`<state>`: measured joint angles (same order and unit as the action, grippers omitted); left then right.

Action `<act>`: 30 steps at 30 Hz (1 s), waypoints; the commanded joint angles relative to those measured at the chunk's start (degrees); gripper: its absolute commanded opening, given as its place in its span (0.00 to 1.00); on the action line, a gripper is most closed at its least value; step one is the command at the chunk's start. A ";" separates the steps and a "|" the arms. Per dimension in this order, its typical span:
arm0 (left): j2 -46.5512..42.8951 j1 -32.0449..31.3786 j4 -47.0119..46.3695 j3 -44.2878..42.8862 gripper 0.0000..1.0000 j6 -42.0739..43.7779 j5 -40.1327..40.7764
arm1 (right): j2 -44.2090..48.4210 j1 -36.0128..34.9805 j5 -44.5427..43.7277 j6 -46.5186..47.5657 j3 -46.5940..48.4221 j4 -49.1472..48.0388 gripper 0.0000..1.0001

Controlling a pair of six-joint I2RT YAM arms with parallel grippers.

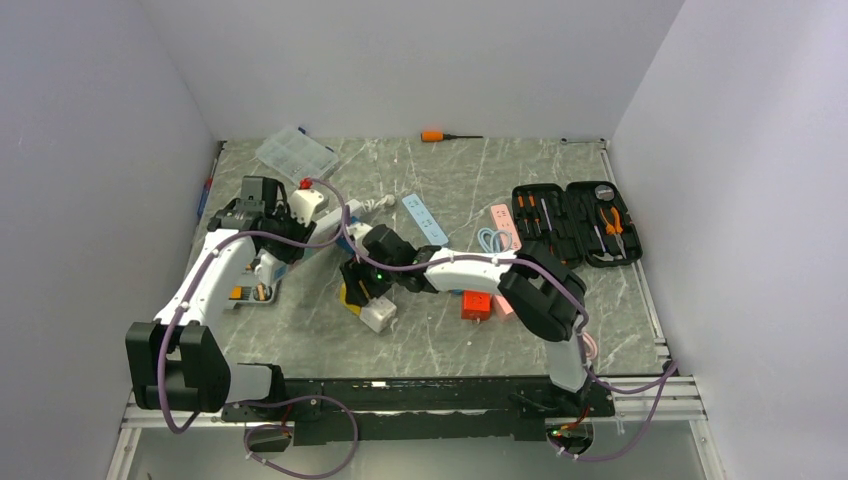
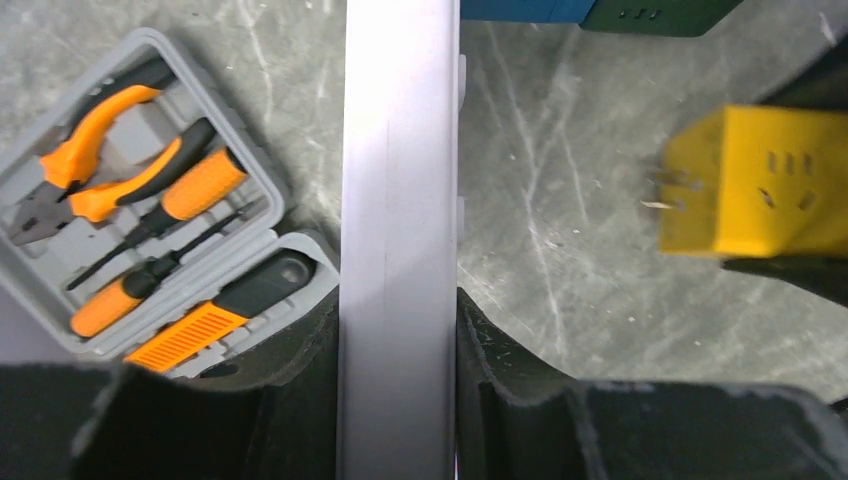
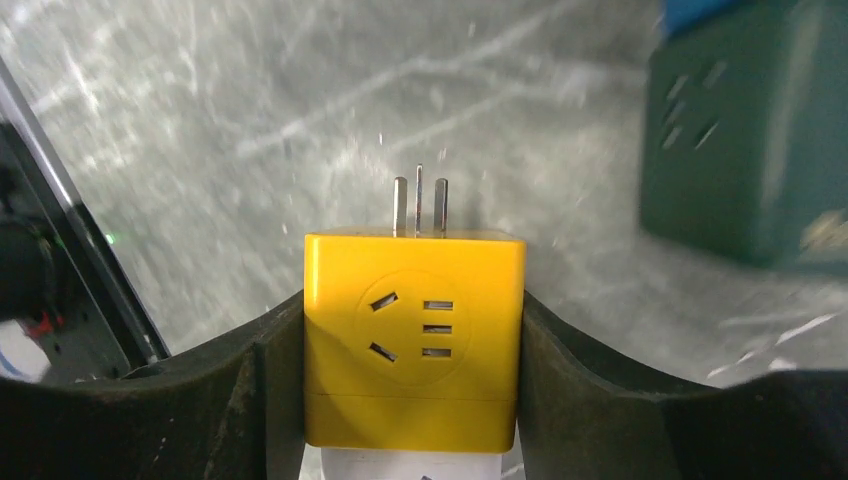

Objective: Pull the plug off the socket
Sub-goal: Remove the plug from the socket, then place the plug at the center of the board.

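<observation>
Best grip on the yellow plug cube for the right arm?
Clamp the yellow plug cube on its two flat side faces, coming from the end opposite the prongs, so the pins stay clear. The right gripper holds it that way now.

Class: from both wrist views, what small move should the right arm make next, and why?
Probably set the yellow plug down and release: held in the right gripper, its prongs are bare, apart from the white strip clamped in the left gripper.

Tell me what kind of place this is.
Probably a robot lab cell: white walls box in a marble-look table, an open tool kit lies there, and fingers grip a yellow plug and white socket strip.
</observation>
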<state>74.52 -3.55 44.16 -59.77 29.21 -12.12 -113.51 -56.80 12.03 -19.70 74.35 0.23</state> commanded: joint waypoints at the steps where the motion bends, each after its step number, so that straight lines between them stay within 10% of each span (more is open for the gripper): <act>1: -0.45 -0.20 -8.32 -0.60 0.00 -0.35 4.81 | 4.66 -2.55 -0.64 3.68 -1.22 4.20 0.00; 7: -0.61 -1.19 -6.41 -1.55 0.00 -1.02 2.06 | 4.20 -4.88 -5.25 6.32 -2.05 6.54 0.07; 11: -0.92 -1.19 -3.59 -2.60 0.00 -0.30 -1.60 | 3.48 -5.48 -6.12 6.60 -3.15 7.72 0.54; 19: -2.59 -1.19 -1.25 -1.54 0.00 2.02 -4.38 | 9.91 -5.43 -5.00 9.02 -5.38 7.60 0.99; 30: -3.79 0.47 2.50 -3.84 0.00 2.65 -8.86 | 24.90 -3.04 -6.34 8.58 -14.53 8.20 1.00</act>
<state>73.76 -3.68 47.09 -59.79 30.83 -15.70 -95.42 -61.47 6.87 -10.92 63.57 10.15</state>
